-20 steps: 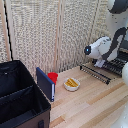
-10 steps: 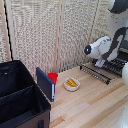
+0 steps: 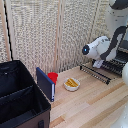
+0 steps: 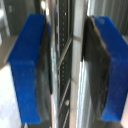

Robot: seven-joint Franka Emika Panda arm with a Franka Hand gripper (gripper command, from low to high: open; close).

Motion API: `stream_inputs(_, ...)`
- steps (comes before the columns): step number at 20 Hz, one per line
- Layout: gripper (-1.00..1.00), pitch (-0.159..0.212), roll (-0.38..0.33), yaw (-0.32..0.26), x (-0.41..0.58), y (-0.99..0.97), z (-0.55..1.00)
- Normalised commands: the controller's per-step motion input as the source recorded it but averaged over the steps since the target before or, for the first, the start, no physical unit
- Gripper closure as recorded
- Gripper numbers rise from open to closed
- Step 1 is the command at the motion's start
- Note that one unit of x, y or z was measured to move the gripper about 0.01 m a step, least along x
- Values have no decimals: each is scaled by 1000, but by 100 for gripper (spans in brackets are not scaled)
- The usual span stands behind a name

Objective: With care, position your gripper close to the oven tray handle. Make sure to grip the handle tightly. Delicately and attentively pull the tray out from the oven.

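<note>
- Exterior view, compared with one second ago and half a second ago: the arm has moved a little to the left. The bulky glossy white arm [image 3: 101, 47] is still bent down over the flat dark metal wire rack tray [image 3: 102, 71].
- That tray lies at about 3 o'clock in this view, on the light wooden table [image 3: 95, 107], with its long thin dark handle bar [image 3: 95, 74] along the outer edge. The oven itself I cannot make out clearly.
- In the wrist view, the gripper [image 4: 67, 70] has its blue-tipped fingers [image 4: 31, 65] apart, with a thin bar and the slats between them, the bar already clamped.
- My judgement: the approach is finished; the gripper has closed on the handle.
</note>
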Motion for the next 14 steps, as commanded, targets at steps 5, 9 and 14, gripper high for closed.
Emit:
stream_inputs(5, 100, 73, 26, 0, 57, 797, 84)
stream_inputs(9, 100, 64, 15, 0, 18, 841, 19)
stream_inputs(14, 100, 58, 26, 0, 23, 959, 59)
